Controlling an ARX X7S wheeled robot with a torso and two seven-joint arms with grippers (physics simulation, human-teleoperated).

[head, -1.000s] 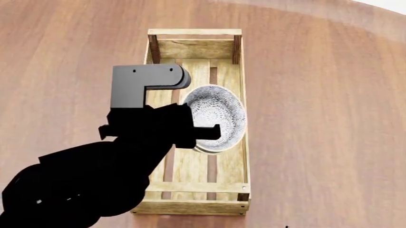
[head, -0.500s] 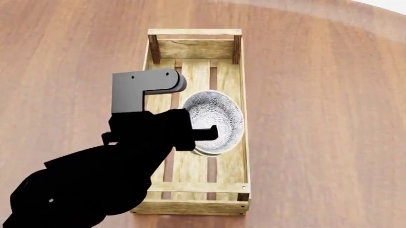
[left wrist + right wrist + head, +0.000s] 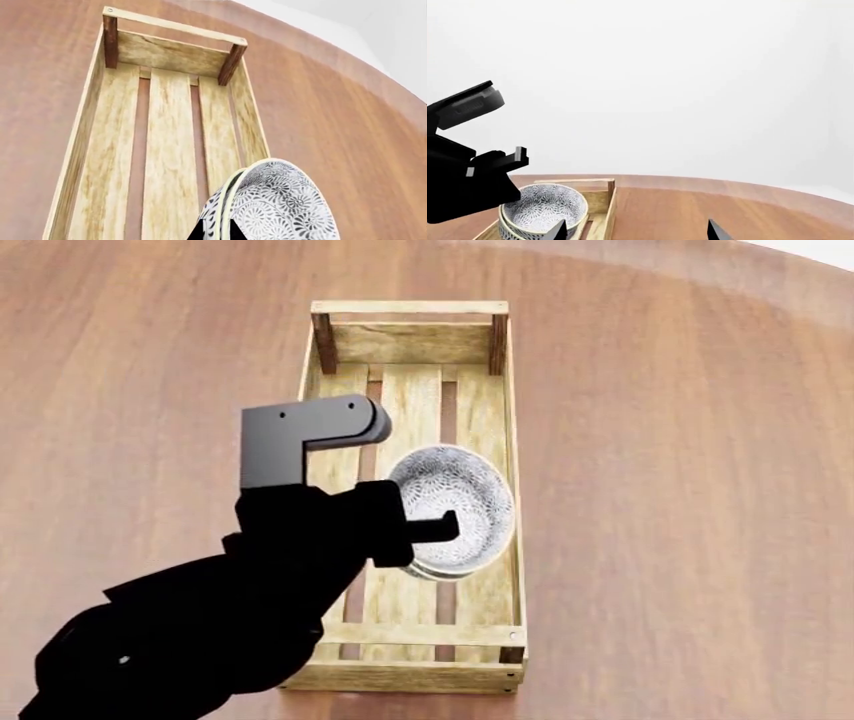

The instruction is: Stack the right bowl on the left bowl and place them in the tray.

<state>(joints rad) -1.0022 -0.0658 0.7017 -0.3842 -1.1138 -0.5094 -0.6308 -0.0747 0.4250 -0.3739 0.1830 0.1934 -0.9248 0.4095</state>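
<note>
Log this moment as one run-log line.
left gripper: shut on stacked bowls | bowls: over tray | right gripper: open, empty | release: pending

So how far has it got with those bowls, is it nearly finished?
Nearly. The stacking looks done: two patterned bowls sit nested, one inside the other. In hand: the left gripper grips their rim and holds them over the wooden tray, inside its walls; I cannot tell whether they touch the floor slats yet. Left: set them down, let go and pull the arm away. The right gripper is open, off to the side.
</note>
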